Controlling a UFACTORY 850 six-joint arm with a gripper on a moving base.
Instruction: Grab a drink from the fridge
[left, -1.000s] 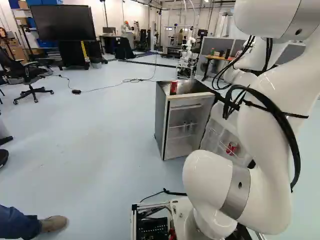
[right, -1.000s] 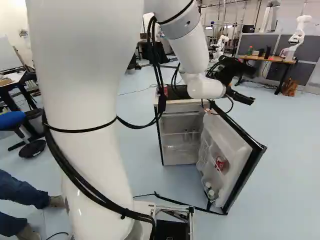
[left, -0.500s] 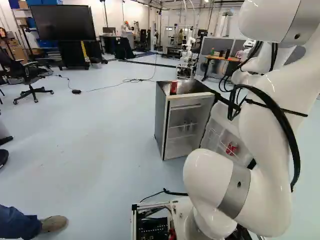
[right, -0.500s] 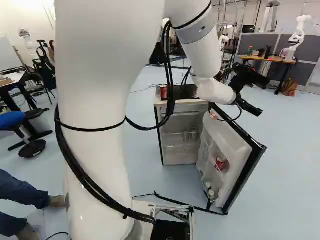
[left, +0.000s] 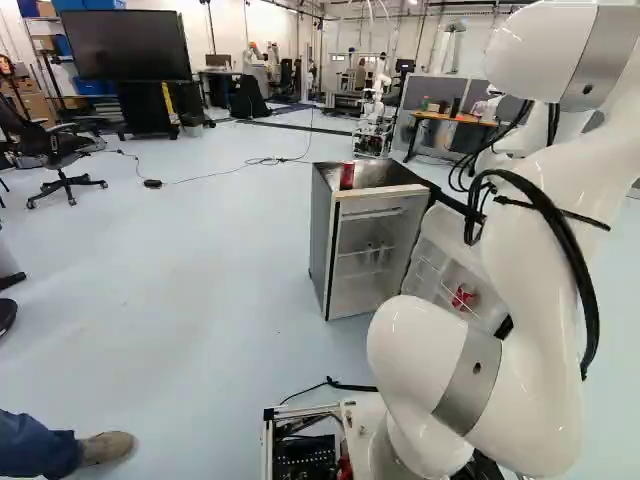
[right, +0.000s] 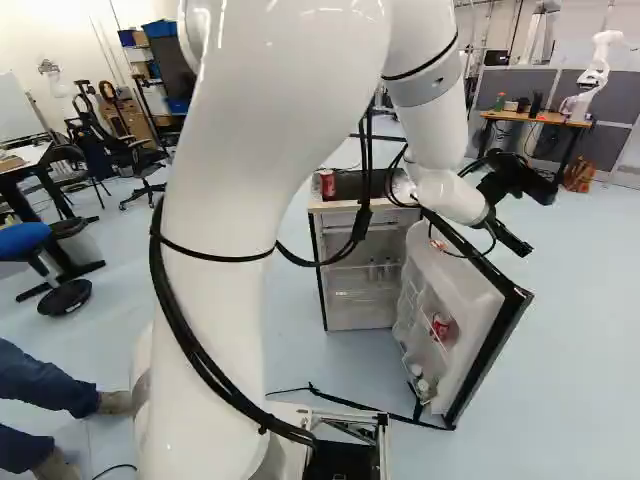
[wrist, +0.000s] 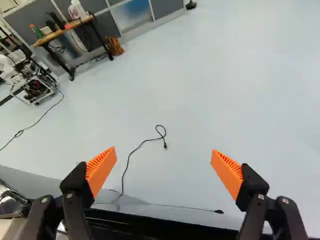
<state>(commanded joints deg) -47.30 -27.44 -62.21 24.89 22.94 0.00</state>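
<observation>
Claw (right: 521, 244): open, two fingers wide apart
Orange pads (wrist: 101, 171): facing each other
Black cable (wrist: 142, 143): on the floor (wrist: 225, 90), its curled end ahead, between the pads
Dark edge (wrist: 145, 226): passing under the fingers
Table (wrist: 56, 34): far ahead, to one side
Another robot (wrist: 35, 89): same side, near the table

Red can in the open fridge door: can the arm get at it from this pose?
Probably not directly: the open jaws of the arm seem to point past the fridge door, while the can sits on its inner side. That side looks unobstructed, so repositioning might do.
</observation>
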